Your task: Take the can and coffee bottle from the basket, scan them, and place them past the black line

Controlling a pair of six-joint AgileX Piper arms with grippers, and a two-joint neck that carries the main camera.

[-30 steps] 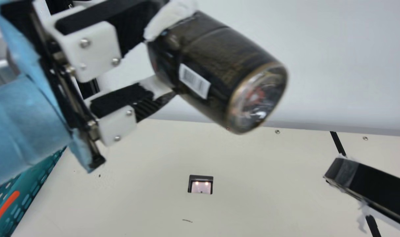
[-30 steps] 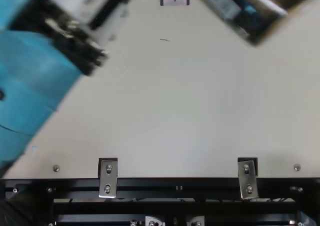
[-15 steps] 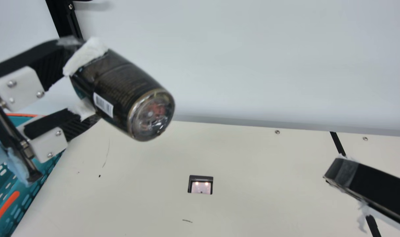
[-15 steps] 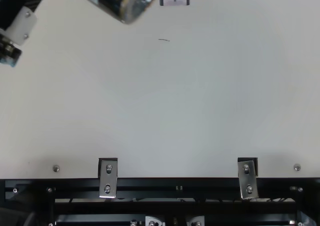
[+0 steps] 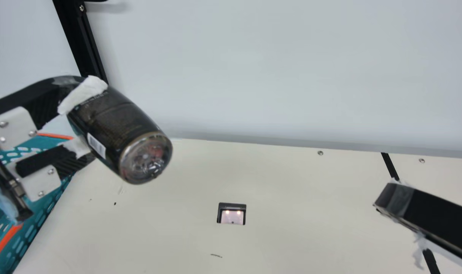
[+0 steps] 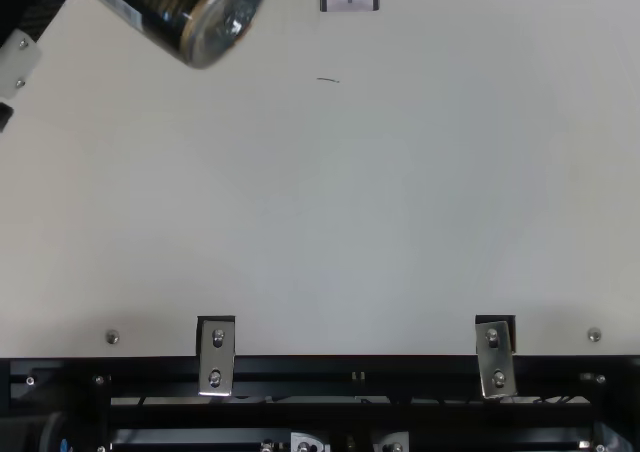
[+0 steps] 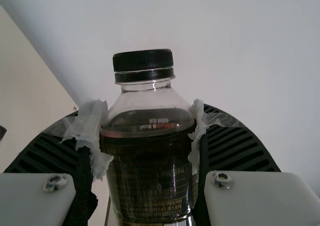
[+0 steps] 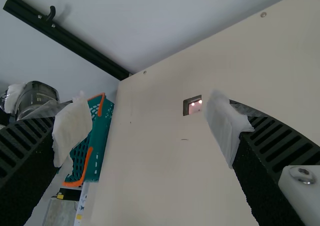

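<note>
In the main view, my left gripper (image 5: 78, 118) is shut on the dark coffee bottle (image 5: 118, 123), held tilted in the air, base toward the camera, with a barcode on its side. The top view has the bottle (image 6: 165, 10) at its upper left. Between the fingers of my left gripper (image 7: 147, 136), the bottle (image 7: 147, 171) shows its black cap. My right gripper (image 5: 400, 201) is over the black line (image 5: 390, 166) at the right; in its wrist view the gripper (image 8: 145, 128) stands open with nothing between its fingers. The scanner (image 5: 232, 217) is mid-table.
The teal basket (image 5: 30, 230) with orange trim stands at the table's left side, partly behind my left gripper. A black post (image 5: 80, 42) rises at the back left, before the pale wall (image 5: 273, 68). Metal brackets (image 6: 216, 357) sit on the table's near edge.
My left arm has drawn back to the left with the bottle, away from the middle, and lower in the main view over the last half second. The right finger has kept still.
</note>
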